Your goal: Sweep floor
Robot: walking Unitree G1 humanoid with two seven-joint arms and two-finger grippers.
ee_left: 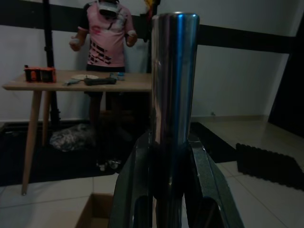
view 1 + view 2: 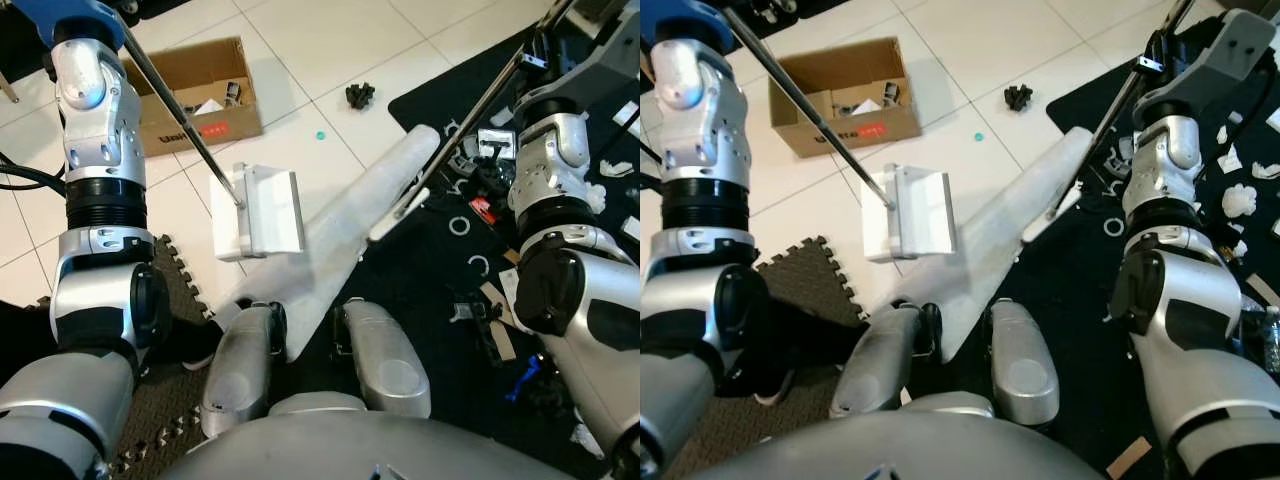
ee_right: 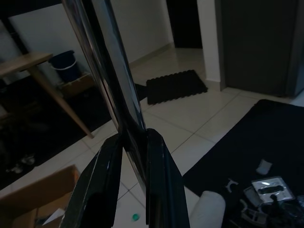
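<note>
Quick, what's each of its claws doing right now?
Left gripper: closed on the dustpan handle.
Right gripper: closed on the broom handle.

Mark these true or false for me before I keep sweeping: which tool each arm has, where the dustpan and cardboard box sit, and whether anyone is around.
1. The left gripper is shut on a metal handle. True.
2. The white dustpan lies on the black mat. False: it lies on the pale tile floor, beside the mat.
3. The right gripper holds the broom handle between its fingers. True.
4. The cardboard box is closed and taped. False: it is open, with small items inside.
5. A person stands behind a wooden table in the left wrist view. True.
6. The black mat is bare. False: small parts and scraps are scattered on it.
</note>
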